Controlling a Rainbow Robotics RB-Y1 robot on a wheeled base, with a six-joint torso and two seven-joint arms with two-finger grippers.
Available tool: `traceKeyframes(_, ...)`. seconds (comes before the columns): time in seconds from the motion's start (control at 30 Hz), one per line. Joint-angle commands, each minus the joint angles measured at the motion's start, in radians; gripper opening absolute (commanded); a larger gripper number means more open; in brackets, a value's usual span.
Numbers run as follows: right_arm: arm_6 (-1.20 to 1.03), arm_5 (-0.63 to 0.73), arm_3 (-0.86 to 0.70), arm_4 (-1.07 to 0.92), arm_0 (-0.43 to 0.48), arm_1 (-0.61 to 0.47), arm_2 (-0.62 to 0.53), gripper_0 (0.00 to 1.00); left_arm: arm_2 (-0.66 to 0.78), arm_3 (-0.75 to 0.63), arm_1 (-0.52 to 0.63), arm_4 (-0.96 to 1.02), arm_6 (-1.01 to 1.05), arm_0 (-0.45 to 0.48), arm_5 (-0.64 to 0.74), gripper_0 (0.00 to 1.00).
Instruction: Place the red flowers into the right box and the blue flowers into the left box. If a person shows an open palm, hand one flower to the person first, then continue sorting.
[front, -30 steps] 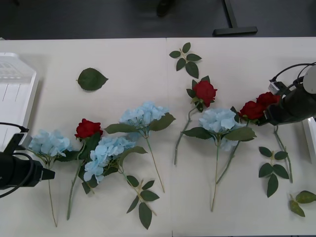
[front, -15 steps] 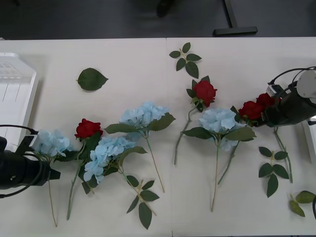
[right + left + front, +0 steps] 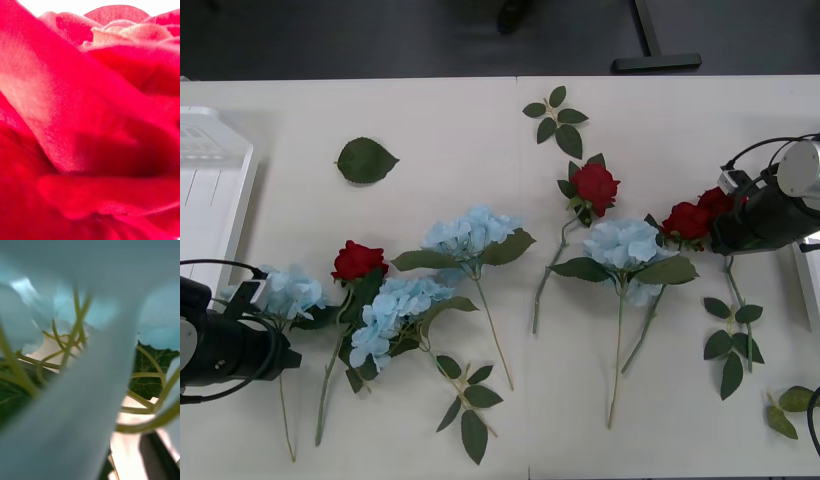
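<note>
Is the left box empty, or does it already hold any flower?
It looks empty. In the front view the left box shows bare white ribbed bottom, and every blue flower, like the nearest, lies outside on the table.

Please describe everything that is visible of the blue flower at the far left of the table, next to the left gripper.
The leftmost blue flower is an artificial pale blue hydrangea with a fluffy head of many small fabric-like petals, dark green leaves under it and a long thin green stem running toward the table's near edge. It lies flat on the white table, beside a red rose. The left gripper is pressed against its head; the left wrist view shows petals and thin green stalks close up.
</note>
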Motion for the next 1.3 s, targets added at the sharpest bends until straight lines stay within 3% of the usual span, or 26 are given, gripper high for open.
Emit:
traceKeyframes(0.03,-0.024,-0.008,-0.003,0.007,-0.042,0.017,-0.01,0.0,-0.013,0.016,-0.033,-0.016,-0.052,-0.033,-0.011,0.13)
traceKeyframes(0.2,-0.018,0.049,-0.001,0.0,-0.059,0.013,-0.065,0.0,-0.012,0.038,-0.053,-0.025,-0.052,-0.05,-0.013,0.01)
traceKeyframes(0.4,-0.001,0.168,-0.001,0.013,-0.112,-0.046,-0.174,0.0,-0.012,0.049,-0.053,-0.03,-0.05,-0.061,-0.013,0.0)
traceKeyframes(0.63,0.024,0.219,-0.003,0.046,-0.182,-0.155,-0.196,0.0,0.03,-0.049,0.036,-0.016,-0.049,-0.061,-0.011,0.0)
traceKeyframes(0.83,0.056,0.171,-0.003,0.186,-0.205,-0.214,-0.146,0.0,0.181,-0.263,0.228,0.001,-0.02,-0.053,0.084,0.0)
traceKeyframes(0.93,0.062,0.11,-0.003,0.275,-0.205,-0.233,-0.094,0.0,0.296,-0.304,0.315,0.004,-0.012,-0.056,0.159,0.0)
traceKeyframes(1.1,0.057,0.038,0.022,0.39,-0.203,-0.244,-0.025,0.0,0.399,-0.25,0.412,-0.039,-0.021,-0.089,0.219,0.0)
traceKeyframes(1.3,0.045,-0.125,0.168,0.47,-0.203,-0.23,0.051,0.0,0.306,-0.051,0.449,-0.186,-0.112,-0.205,0.164,0.0)
